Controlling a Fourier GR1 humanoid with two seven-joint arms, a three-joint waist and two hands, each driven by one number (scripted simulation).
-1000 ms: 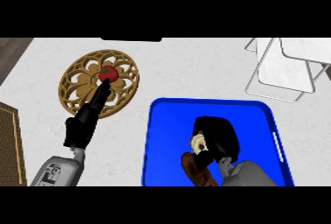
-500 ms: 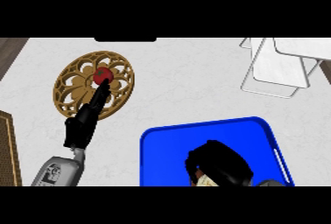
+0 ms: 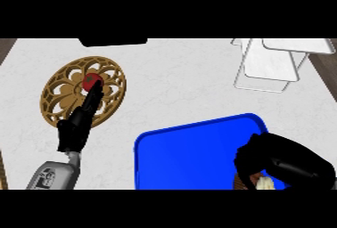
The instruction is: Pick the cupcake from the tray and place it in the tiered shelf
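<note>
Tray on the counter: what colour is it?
Solid bright blue. The tray shows best in the head view, at lower right, partly covered by the right robot hand.

Views: only one, the head view.
Direction: steeply down onto the counter [image 3: 191, 93].
Distance: near.
Forearms: they enter from the lower edge.

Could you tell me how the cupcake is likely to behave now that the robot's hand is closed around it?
The cupcake peeks out pale beneath the right hand, which covers most of it, so it is probably small and light. It looks soft, likely to crush or smear if squeezed. Once set on the tiered shelf, it may tip if released tilted.
</note>
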